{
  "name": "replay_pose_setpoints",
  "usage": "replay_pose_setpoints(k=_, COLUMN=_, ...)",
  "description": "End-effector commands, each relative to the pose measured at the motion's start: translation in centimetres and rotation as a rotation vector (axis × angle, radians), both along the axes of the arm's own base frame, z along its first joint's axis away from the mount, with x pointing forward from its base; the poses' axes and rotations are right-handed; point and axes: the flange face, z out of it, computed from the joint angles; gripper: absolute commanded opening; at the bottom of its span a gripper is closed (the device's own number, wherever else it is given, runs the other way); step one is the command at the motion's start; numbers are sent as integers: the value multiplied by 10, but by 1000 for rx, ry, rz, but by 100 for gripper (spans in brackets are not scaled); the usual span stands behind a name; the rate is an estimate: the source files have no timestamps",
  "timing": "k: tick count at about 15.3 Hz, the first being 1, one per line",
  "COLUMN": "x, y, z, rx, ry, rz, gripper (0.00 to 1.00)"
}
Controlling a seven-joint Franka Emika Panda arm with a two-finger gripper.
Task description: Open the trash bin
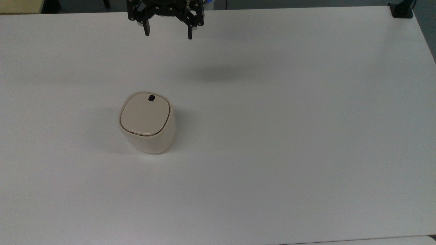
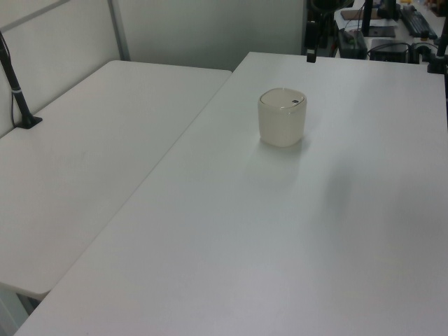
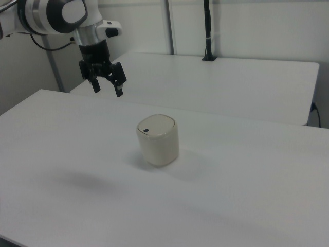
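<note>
The gripper point(image 1: 168, 35) hangs high in the air with its two fingers spread wide and nothing between them. In the top view it sits near the top edge, at about 12 o'clock from the middle of the white table point(image 1: 306, 153). In the right view the gripper point(image 3: 107, 90) hangs up at about 10 o'clock from the bin, pointing down, with the big white arm point(image 3: 56, 15) reaching in from the right view's left corner. Below it there is just bare table and a soft grey shadow. The trash bin point(image 1: 147, 124) stands upright on the table, well apart from the gripper, at about 7 o'clock from it in the top view. It is a small cream bin with round corners. Its lid point(image 1: 144, 115) lies flat and closed. A small black latch tab point(image 1: 151, 98) sits on the lid near the edge at 12 o'clock, the side closest to the gripper. In the left view the trash bin point(image 2: 281, 119) stands alone toward the far end of the table, with a second white table point(image 2: 84, 161) at about 9 o'clock from it. So I think the job has not really started yet. Nothing touches the bin, and the lid is shut. What is left is to come down to the bin, reach the black tab, and get the lid up
</note>
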Motion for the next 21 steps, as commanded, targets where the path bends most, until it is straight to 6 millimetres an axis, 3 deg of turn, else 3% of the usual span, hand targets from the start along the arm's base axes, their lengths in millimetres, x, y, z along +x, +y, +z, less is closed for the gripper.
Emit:
replay_pose_setpoints(k=1, x=-8, y=-1, z=9, rx=20, ry=18, rz=4, gripper=9)
replay_pose_setpoints(k=8, x=-9, y=1, z=8, rx=18, ry=23, rz=26, gripper=9)
replay_pose_setpoints(k=12, x=-10, y=-1, z=7, rx=11, ry=41, rz=125, gripper=0)
replay_pose_setpoints(k=14, x=-9, y=0, z=5, rx=8, ry=42, rz=124, gripper=0)
replay_pose_setpoints(k=19, x=10, y=-12, z=-16, rx=1, ry=19, rz=24, gripper=0)
replay_pose_setpoints(k=21, x=23, y=-29, z=-29, rx=2, ry=-13, rz=-67, gripper=0)
